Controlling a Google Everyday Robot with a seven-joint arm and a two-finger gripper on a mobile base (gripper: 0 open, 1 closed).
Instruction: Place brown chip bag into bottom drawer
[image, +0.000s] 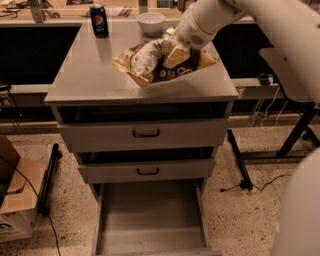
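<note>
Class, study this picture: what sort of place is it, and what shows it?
Probably an office or lab workroom: a grey drawer cabinet, a cardboard box, cables on the speckled floor. The gripper holds the brown chip bag above the cabinet.

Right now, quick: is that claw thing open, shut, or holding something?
Gripper: closed on the brown chip bag, over the right rear of the cabinet top.

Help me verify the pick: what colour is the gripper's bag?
Dark brown, tan ends, white panel: the brown chip bag in the gripper; camera view.
</note>
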